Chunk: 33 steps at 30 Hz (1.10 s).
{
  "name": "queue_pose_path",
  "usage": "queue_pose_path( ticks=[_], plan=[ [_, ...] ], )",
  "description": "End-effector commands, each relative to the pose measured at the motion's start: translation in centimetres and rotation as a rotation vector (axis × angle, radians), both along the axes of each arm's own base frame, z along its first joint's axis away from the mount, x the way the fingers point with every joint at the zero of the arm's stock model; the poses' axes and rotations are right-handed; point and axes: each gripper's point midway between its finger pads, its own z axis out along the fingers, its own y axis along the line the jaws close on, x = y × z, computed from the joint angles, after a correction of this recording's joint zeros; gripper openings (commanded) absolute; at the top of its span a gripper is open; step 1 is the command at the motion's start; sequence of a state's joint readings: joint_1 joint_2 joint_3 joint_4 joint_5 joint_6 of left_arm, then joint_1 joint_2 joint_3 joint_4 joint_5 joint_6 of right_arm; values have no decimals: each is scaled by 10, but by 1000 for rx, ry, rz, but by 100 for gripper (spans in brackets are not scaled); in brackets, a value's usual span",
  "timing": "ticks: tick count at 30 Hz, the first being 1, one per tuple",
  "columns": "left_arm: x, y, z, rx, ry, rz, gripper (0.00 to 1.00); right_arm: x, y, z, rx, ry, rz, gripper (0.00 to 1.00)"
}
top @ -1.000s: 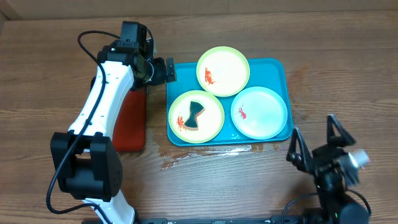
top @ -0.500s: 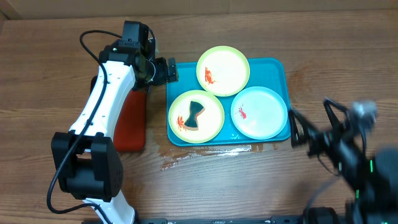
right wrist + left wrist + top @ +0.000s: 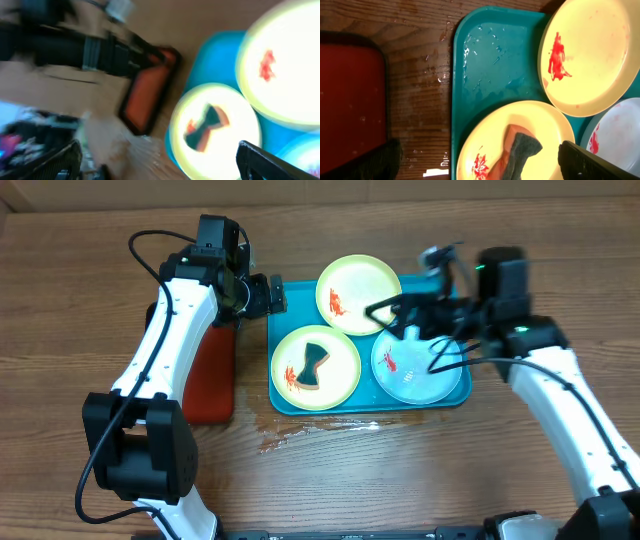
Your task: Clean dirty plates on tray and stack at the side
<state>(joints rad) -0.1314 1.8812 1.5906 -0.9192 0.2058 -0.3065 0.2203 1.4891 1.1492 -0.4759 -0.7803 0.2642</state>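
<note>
I see nothing cleaned: three plates (image 3: 360, 280) on tray (image 3: 290, 308), red smears (image 3: 337, 302) showing, sponge (image 3: 312, 366) on lower-left one. Left tool (image 3: 272, 293) and right tool (image 3: 398, 335) spread, empty. No stack yet.

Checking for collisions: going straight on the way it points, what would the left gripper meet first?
Probably the yellow-green plate holding the sponge, on the tray: it lies between the left gripper's open fingers in the wrist view. Depth is unclear.
</note>
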Motion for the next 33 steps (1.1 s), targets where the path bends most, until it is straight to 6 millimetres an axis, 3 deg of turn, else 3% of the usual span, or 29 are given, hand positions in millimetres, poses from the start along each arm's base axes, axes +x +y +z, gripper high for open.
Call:
queue_pose_path(
  ticks=[1,2,6,9,10,13,15,17,24,33],
  plan=[
    [2,-5,7,-8,-21,-20,100,23,-10,-24,-299,3,-251,100],
    [3,-5,8,-8,-22,-20,100,22,-11,-30,-333,49,-302,90],
    [5,-5,8,-16,-27,-1,100,22,-4,-42,-347,93,-279,87],
    [4,-5,8,-22,-17,18,100,25,-3,-59,-368,128,-272,76],
    [4,-6,8,-23,-17,18,100,25,-1,-66,-378,141,-265,75],
    [4,-7,8,-29,-16,15,99,28,4,-96,-436,166,-240,54],
    [3,-9,9,-43,-14,9,99,32,13,-124,-479,150,-174,46],
    [2,-9,8,-42,-10,9,99,33,16,-138,-491,160,-154,38],
    [-2,-13,7,-40,3,-1,98,36,23,-147,-486,136,-98,42],
    [-16,-37,-2,-15,20,-109,98,22,29,-177,-460,266,-74,42]
  ],
)
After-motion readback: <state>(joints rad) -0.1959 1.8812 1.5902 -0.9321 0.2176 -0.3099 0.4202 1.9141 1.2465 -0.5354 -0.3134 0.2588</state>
